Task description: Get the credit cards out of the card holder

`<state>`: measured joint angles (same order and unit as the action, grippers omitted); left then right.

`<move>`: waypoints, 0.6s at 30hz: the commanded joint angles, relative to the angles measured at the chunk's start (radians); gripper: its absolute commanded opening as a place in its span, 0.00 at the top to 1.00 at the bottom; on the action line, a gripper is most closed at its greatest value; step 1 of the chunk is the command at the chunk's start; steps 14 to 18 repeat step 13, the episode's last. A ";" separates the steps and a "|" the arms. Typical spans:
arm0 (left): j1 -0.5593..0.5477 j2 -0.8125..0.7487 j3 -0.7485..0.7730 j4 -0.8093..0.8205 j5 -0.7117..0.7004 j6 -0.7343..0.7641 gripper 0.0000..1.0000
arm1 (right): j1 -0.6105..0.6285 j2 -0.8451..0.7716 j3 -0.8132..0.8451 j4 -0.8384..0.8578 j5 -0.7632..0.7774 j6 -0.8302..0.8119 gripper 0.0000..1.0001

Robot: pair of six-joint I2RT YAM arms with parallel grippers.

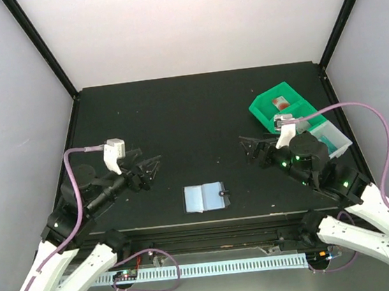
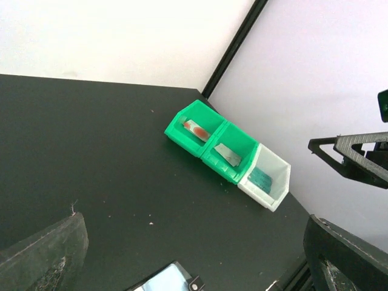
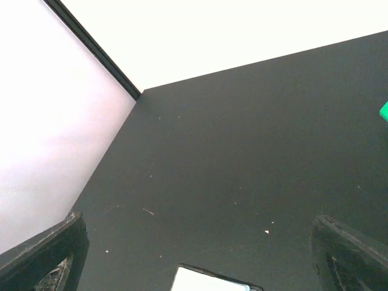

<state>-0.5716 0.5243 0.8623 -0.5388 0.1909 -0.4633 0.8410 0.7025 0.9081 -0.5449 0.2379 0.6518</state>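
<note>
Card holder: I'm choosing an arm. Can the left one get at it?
Probably yes: the holder lies open on bare table near the open left gripper, nothing between them.

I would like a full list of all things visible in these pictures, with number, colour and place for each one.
card holder: one, open, pale blue-grey inside, black tab, table's near middle.
green trays: two, green, side by side, table's right.
clear tray: one, whitish, next to the nearer green tray.
red card: one, red, in the farther green tray.
grey card: one, grey, in the nearer green tray.
teal card: one, teal, in the clear tray.
table: one, black, under everything.
purple cables: two, purple, one along each arm.
left gripper: one, black, open, empty, left of the holder.
right gripper: one, black, open, empty, right of the holder.
</note>
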 commanded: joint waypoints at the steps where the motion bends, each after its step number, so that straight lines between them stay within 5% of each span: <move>1: -0.005 -0.016 0.033 -0.049 0.003 0.006 0.01 | 0.004 -0.030 -0.017 -0.043 0.009 -0.010 0.00; 18: -0.005 -0.072 -0.007 -0.061 -0.032 0.008 0.01 | 0.003 -0.049 -0.061 -0.035 -0.018 0.025 0.00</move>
